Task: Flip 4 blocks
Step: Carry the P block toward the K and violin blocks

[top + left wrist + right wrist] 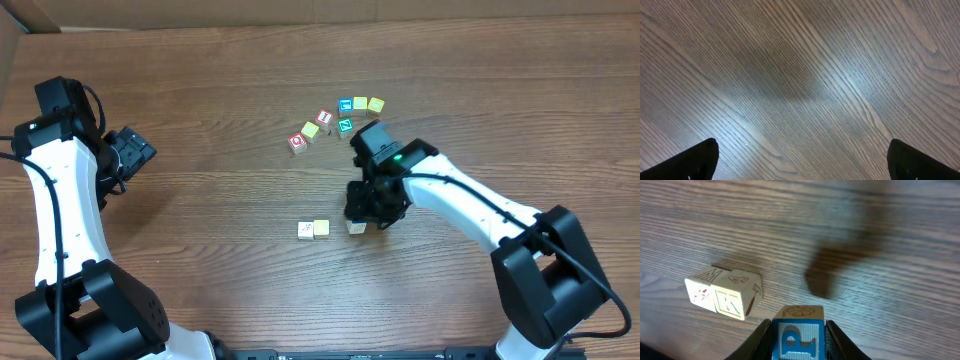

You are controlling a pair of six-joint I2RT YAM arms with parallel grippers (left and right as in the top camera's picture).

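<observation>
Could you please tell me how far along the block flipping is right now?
Two pale blocks sit side by side away from the cluster, so they look done. The right tool grips the blue P block just beside them, apparently the third. One more would remain, probably from the cluster farther back. The left tool is open, holding nothing.

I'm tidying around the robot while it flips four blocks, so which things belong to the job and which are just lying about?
In the job: blue P block in the right fingers, cream block, yellow block beside it, green block.
Lying about: two red blocks, spare blue block, three spare yellow blocks.
</observation>
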